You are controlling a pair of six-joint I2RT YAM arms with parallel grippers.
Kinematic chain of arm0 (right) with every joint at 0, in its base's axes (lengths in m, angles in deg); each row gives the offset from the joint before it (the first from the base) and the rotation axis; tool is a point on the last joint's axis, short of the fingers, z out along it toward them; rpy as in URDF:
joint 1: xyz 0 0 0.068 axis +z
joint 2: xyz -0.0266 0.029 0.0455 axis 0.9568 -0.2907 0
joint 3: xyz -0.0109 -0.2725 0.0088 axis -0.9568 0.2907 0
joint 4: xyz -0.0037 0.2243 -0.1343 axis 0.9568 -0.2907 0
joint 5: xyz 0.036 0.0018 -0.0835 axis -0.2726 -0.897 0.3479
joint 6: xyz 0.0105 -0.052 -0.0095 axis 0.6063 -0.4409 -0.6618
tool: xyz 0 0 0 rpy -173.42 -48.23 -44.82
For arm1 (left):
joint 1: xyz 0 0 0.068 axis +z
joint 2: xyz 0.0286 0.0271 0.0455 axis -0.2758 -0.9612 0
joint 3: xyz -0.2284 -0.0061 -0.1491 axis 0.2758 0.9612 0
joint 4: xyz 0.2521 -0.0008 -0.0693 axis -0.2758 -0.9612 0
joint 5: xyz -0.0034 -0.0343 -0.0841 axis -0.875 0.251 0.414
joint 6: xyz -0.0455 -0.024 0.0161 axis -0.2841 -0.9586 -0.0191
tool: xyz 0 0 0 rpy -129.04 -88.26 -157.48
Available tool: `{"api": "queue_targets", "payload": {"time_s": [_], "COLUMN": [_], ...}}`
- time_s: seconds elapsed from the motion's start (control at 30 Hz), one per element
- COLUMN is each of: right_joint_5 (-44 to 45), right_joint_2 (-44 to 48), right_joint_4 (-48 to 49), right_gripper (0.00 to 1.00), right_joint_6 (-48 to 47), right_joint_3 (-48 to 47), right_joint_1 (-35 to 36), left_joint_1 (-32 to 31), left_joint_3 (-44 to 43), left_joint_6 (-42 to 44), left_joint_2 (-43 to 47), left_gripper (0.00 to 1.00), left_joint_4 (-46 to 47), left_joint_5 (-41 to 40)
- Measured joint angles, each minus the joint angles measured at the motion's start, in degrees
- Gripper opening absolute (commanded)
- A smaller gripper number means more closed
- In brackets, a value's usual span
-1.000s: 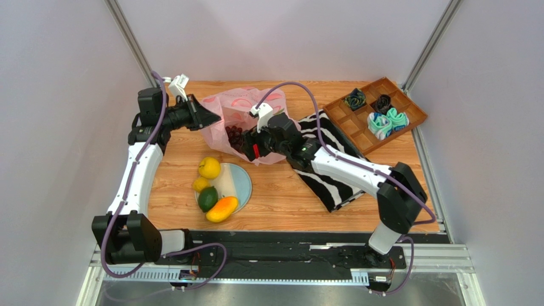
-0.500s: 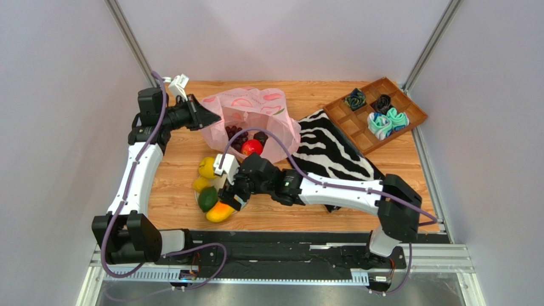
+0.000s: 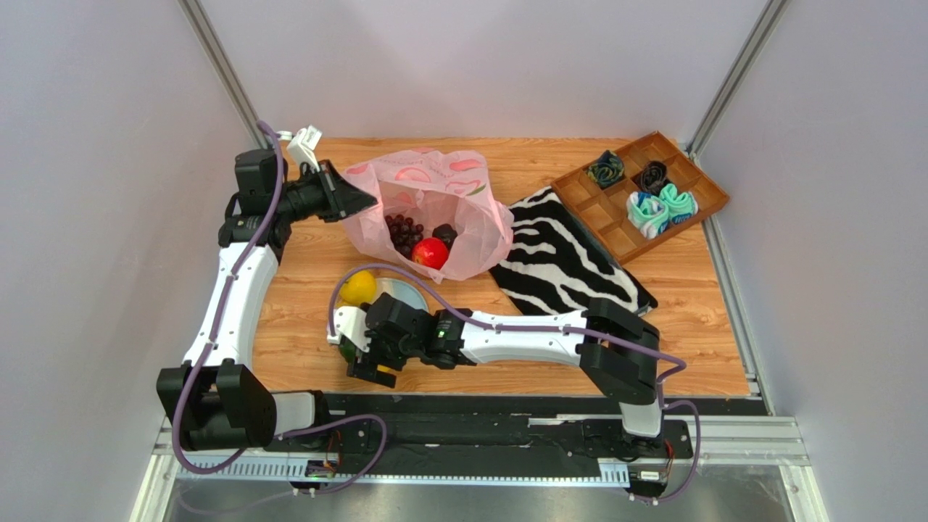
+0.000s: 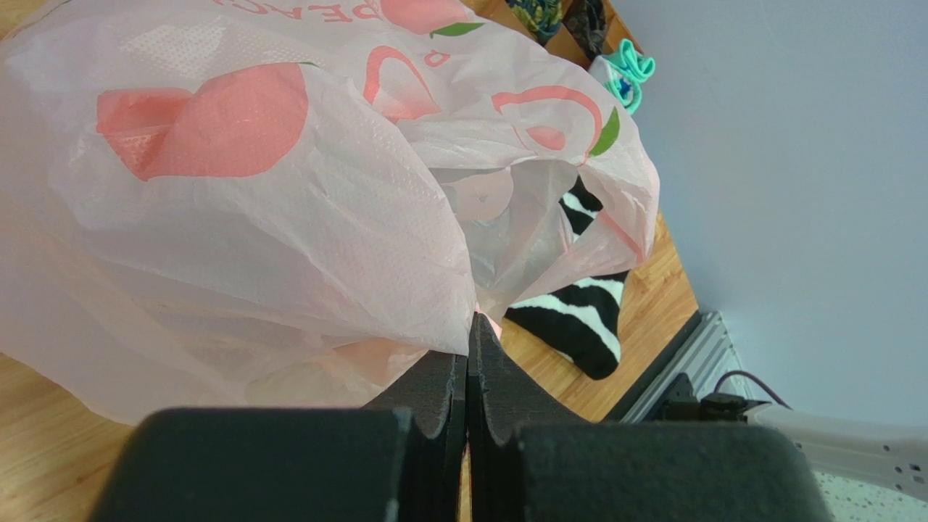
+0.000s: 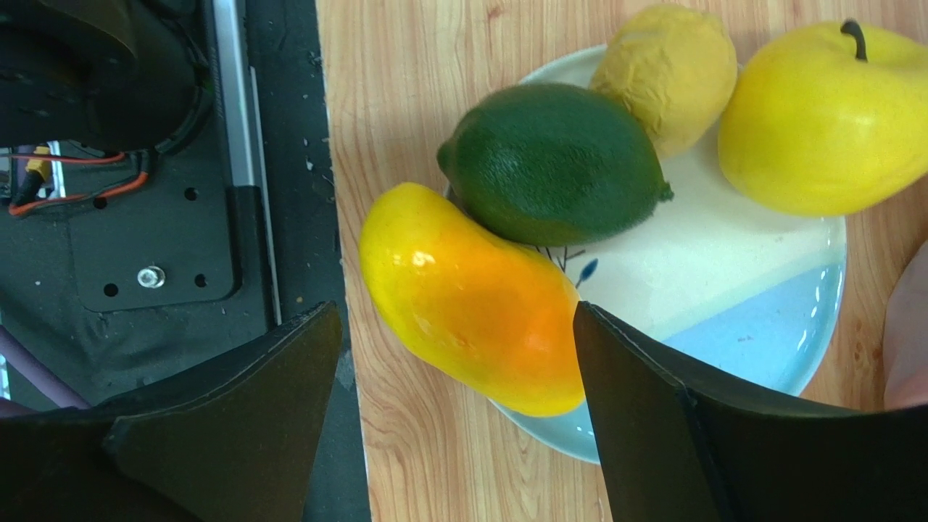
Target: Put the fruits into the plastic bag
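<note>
The pink plastic bag point(image 3: 436, 190) lies open at the back, with the dark grape bunch point(image 3: 404, 230) and the red fruit point(image 3: 430, 252) inside. My left gripper point(image 3: 365, 197) is shut on the bag's rim point(image 4: 327, 218), jaws pressed together point(image 4: 468, 339). My right gripper point(image 3: 376, 364) is open over the plate point(image 3: 411, 295), with its fingers on either side of the orange-yellow mango point(image 5: 474, 299) and not touching it point(image 5: 455, 326). The green oval fruit point(image 5: 553, 163), a yellow lemon and a yellow fruit with a stem lie on the plate point(image 5: 752, 272).
A zebra-striped cloth point(image 3: 566, 261) lies right of the bag. A wooden compartment tray point(image 3: 610, 207) with rolled cloth bundles stands at the back right. The table's front edge and black rail point(image 5: 240, 196) lie just beside the mango.
My right gripper left the bag's mouth, leaving the red fruit inside, and swung to the near left over the plate, now open around the mango. The left arm has not moved.
</note>
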Motion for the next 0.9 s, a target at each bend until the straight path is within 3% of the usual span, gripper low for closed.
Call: {"api": "queue_targets", "payload": {"time_s": [0.9], "right_joint_5": [12.5], "right_joint_2": [-6.6], "right_joint_4": [3.4], "right_gripper": [0.82], "right_joint_6": [-1.2], "right_joint_3": [-2.8], "right_joint_1": [0.9], "left_joint_1": [0.0], "left_joint_3": [0.0], "left_joint_6": [-0.3], "left_joint_2": [0.0], "left_gripper": [0.00], "left_joint_4": [0.0], "left_joint_5": [0.0]}}
